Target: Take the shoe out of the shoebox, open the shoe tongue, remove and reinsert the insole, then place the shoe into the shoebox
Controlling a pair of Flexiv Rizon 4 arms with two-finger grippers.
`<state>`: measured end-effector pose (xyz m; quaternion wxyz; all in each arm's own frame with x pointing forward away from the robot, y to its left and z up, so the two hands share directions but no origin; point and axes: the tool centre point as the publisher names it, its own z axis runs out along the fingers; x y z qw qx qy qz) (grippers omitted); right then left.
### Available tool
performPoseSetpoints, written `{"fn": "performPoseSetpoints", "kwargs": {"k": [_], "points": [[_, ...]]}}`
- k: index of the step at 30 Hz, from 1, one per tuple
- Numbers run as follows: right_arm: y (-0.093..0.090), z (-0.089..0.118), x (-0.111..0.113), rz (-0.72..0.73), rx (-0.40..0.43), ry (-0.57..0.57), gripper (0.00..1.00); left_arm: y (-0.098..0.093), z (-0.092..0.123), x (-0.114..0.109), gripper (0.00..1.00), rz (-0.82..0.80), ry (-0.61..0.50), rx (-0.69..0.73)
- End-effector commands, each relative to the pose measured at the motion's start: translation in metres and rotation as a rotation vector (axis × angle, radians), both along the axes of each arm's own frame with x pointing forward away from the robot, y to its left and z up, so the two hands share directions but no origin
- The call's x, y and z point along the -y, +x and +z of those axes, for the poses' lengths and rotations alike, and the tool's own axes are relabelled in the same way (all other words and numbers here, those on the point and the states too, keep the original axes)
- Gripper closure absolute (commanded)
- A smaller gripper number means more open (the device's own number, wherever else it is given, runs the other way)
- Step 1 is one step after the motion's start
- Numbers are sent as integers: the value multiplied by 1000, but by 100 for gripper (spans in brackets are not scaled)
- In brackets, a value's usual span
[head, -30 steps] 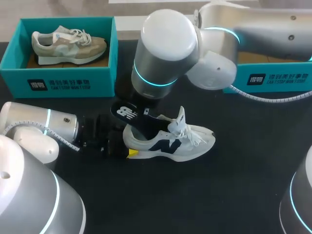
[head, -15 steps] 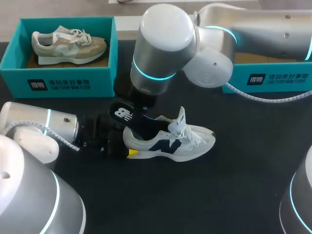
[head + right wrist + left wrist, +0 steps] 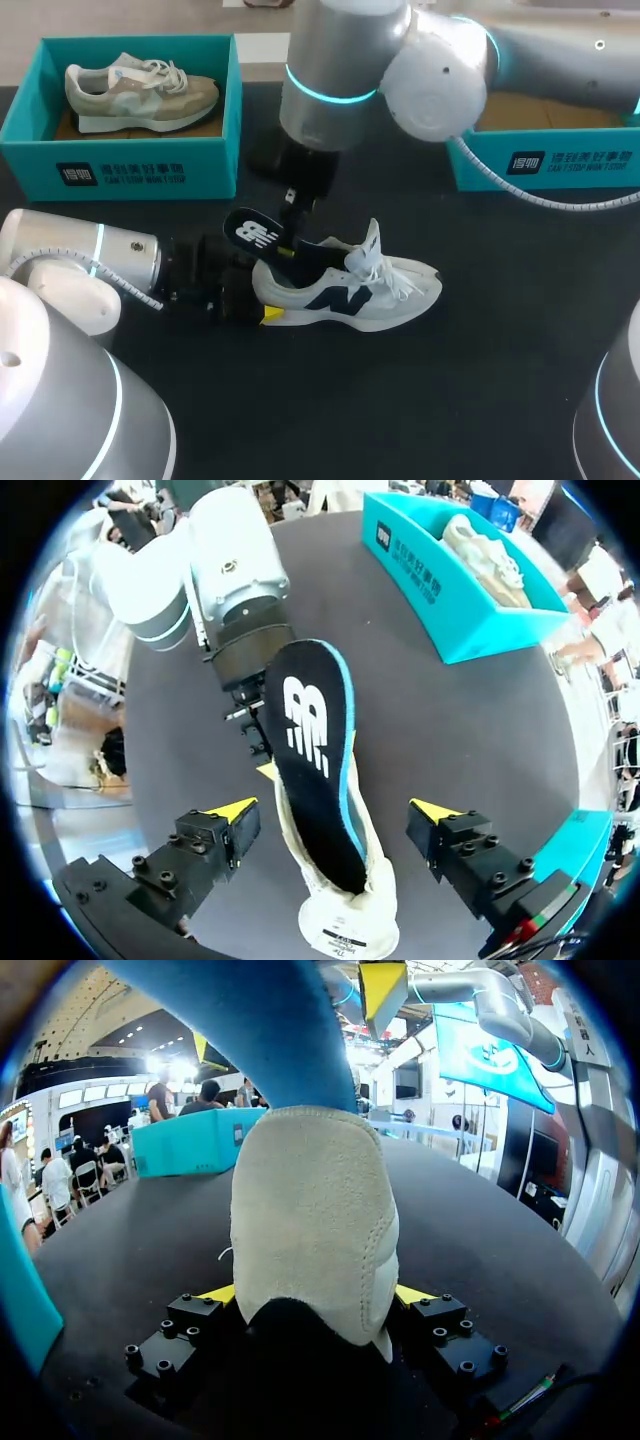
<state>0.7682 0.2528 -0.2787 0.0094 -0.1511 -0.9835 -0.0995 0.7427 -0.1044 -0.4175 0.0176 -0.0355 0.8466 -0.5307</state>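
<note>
A white shoe [image 3: 350, 290] with a navy mark lies on its sole on the black table, toe to the right. My left gripper [image 3: 262, 292] holds its heel [image 3: 315, 1230], a yellow tip pressing each side. A black insole [image 3: 258, 232] with a blue edge slants up out of the shoe's opening over the heel. In the right wrist view this insole [image 3: 310, 750] lies between the wide-open fingers of my right gripper [image 3: 333, 810], touched by neither. That right gripper [image 3: 292, 205] hangs just above the insole's free end.
A teal shoebox [image 3: 120, 170] at the back left holds a beige shoe [image 3: 140, 90]. A second teal box [image 3: 560, 160] stands at the back right under my right arm. Bare black table lies in front of the shoe.
My right gripper has opened, let go of the insole and risen toward the back. The insole stays slanted out of the shoe. The left gripper and shoe have not moved.
</note>
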Motion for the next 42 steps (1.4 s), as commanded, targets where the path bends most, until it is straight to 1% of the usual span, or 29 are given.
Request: {"fn": "performPoseSetpoints", "kwargs": {"k": [1,10,11,13,14,16,17,18,20,23,26,28,29,42], "points": [[2,-2,0,1,-7,3,0,-2,-6,3,100,-2,2,-1],[2,-2,0,1,-7,3,0,-2,-6,3,100,-2,2,-1],[0,-4,0,-8,-34,50,0,-2,-6,3,100,-2,2,-1],[-2,-2,-2,15,-46,133,0,-2,-6,3,100,-2,2,-1],[-5,-2,-2,37,-81,155,0,-2,-6,3,100,-2,2,-1],[-9,-1,-2,73,-116,235,0,-2,-6,3,100,-2,2,-1],[-12,0,-1,107,-154,281,0,-2,-6,3,100,-2,2,-1],[-13,2,-2,125,-171,305,0,-2,-6,3,100,-2,2,-1],[-16,6,-2,163,-224,314,0,-2,-6,3,100,-2,2,-1],[-17,9,-2,177,-252,343,0,-2,-6,3,100,-2,2,-1],[-14,7,0,176,-281,352,0,-2,-6,3,100,-2,2,-1],[-11,4,3,157,-306,334,0,-2,-6,3,100,-2,2,-1],[-9,4,6,139,-306,338,0,-2,-6,3,100,-2,2,-1],[-9,4,6,139,-306,338,0,-2,-6,3,100,-2,2,-1]]}}
